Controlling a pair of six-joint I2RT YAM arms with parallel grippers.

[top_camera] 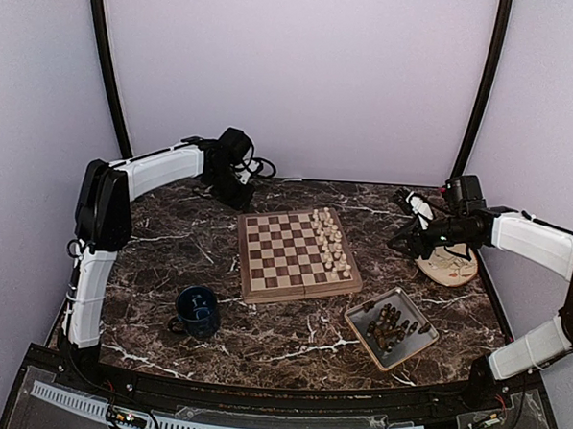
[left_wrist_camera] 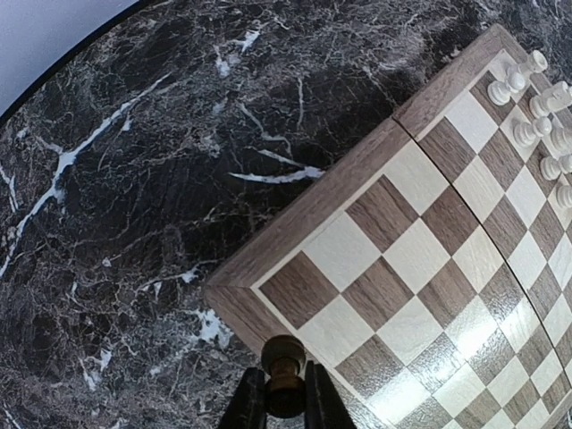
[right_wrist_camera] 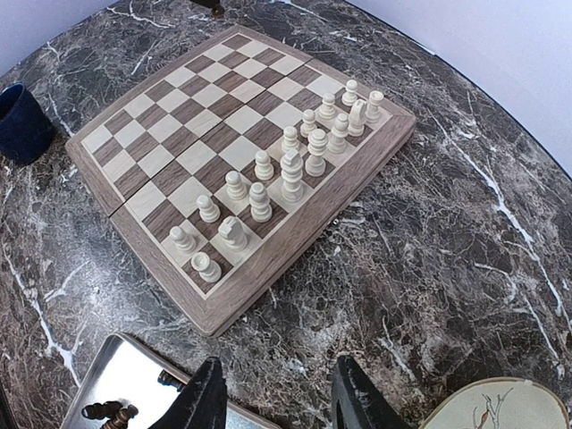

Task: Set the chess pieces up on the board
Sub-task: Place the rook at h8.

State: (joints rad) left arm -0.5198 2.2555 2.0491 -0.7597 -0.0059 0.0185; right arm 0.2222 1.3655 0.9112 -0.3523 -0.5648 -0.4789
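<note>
The board (top_camera: 273,254) lies mid-table, its left half bare. Cream-white chess pieces (top_camera: 331,244) stand in two rows along its right side, also shown in the right wrist view (right_wrist_camera: 290,174) and at the edge of the left wrist view (left_wrist_camera: 536,116). My left gripper (top_camera: 238,188) hovers by the board's far-left corner (left_wrist_camera: 268,286), shut on a dark brown pawn (left_wrist_camera: 284,357). The gripper (left_wrist_camera: 286,389) grips that pawn's upper body. My right gripper (top_camera: 406,226) stands open over the marble right of the board (right_wrist_camera: 179,134), its jaws (right_wrist_camera: 279,402) holding nothing.
A grey tray (top_camera: 356,314) at the front right holds several dark pieces (top_camera: 391,326); its corner (right_wrist_camera: 116,380) shows under the right wrist. A beige plate (top_camera: 449,268) sits at the right. A blue mug (top_camera: 198,311) stands front left of the board.
</note>
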